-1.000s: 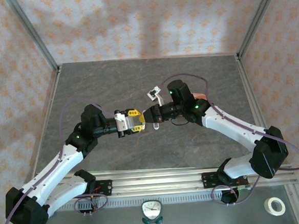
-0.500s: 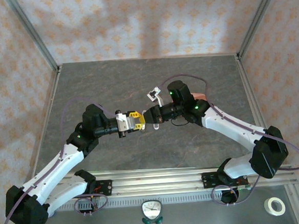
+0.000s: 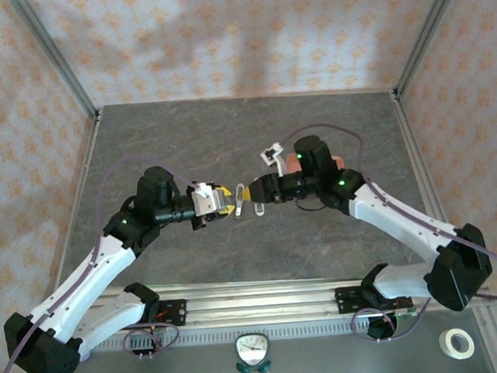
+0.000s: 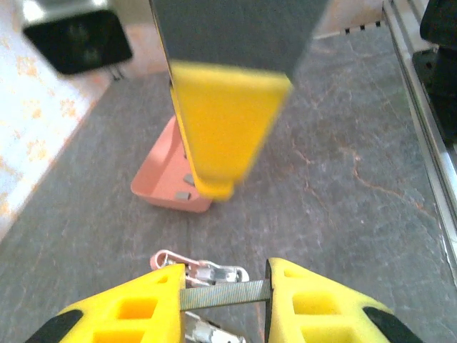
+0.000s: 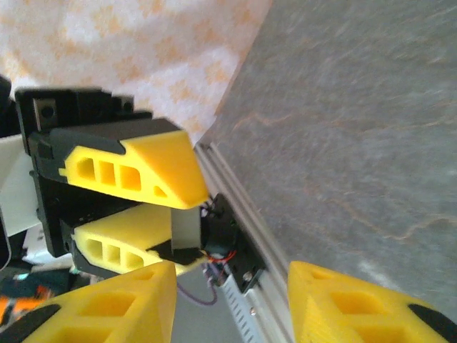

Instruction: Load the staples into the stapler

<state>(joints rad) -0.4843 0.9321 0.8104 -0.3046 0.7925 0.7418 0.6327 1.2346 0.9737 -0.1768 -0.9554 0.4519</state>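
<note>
- Left gripper (image 4: 226, 280), nearest in its own wrist view: jaws pinch a strip of staples (image 4: 225, 294), gripped by its two ends between the yellow pads. The strip sits level and clear of the surface (image 4: 343, 179).
- Just beneath and beyond the strip is the stapler (image 4: 214, 273), silvery metal with a pink loop at one end, lying on the surface. It looks opened, but the fingers hide too much of the channel to be sure.
- Right gripper (image 5: 230, 289) faces the left one at mid-surface. Its jaws are spread with nothing between them. In the left wrist view one of its yellow fingers hangs just past the stapler, near the left gripper but apart from it.
- Farther back is the salmon-pink tray (image 4: 166, 198), with a couple of spare staples (image 4: 184, 193) lying in its near end.
- Progress, my reading: one strip is in hand and brought to the stapler, so the fetch is done.
- Not yet done: seating the strip in the channel and closing the stapler.
- Next move calls for lining the strip up with the channel before letting go.
- Risk: a thin strip held only by its ends may tilt or buckle.
</note>
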